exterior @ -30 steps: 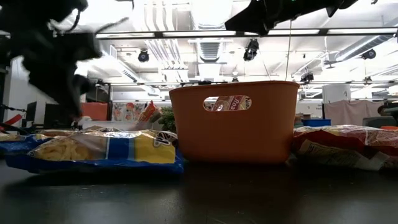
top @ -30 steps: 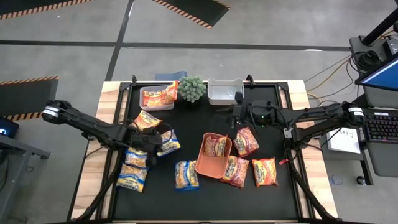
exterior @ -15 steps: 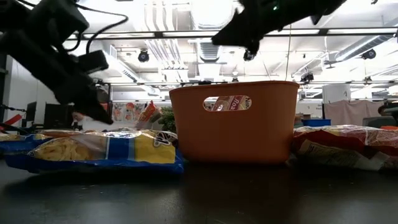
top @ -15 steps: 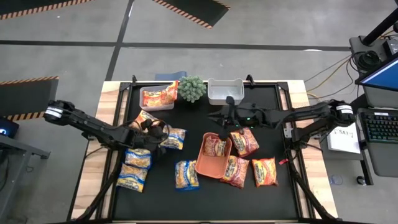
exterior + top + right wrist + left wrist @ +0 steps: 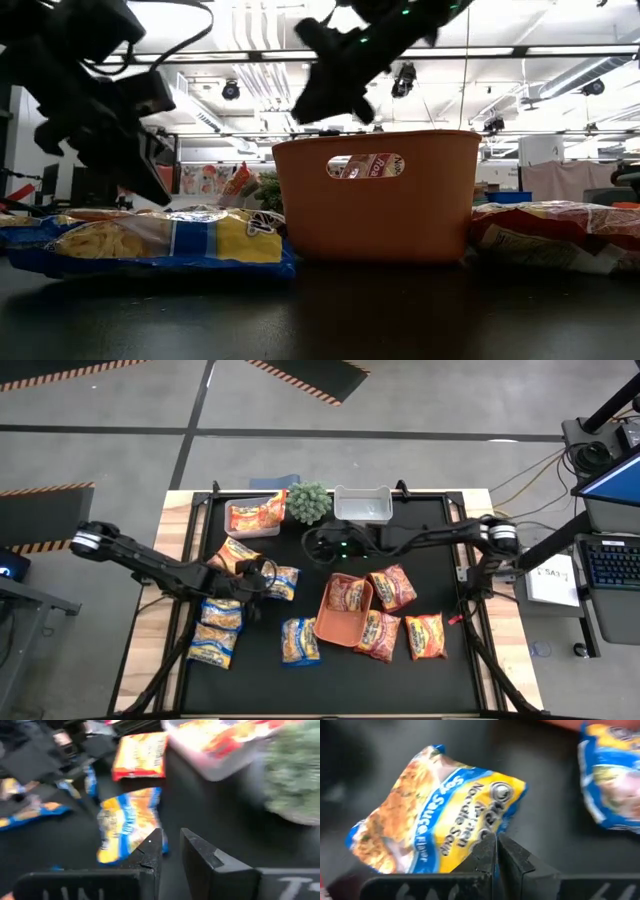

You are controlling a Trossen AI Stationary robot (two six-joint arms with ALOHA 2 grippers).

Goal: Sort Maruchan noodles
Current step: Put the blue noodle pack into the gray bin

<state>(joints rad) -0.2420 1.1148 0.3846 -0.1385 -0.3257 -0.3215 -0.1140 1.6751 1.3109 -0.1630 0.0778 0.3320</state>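
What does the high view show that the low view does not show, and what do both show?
Only the high view: the plant, the grey bin and the clear bin with orange packets.
Only the low view: the slot in the tray's wall and the ceiling lights.
Both: the orange tray, a yellow packet and both arms.

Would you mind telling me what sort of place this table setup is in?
Most likely a robotics lab or industrial workspace: striped hazard tape marks the bare concrete floor, exposed ducts and lights hang overhead, and a laptop with cabling sits beside the table.
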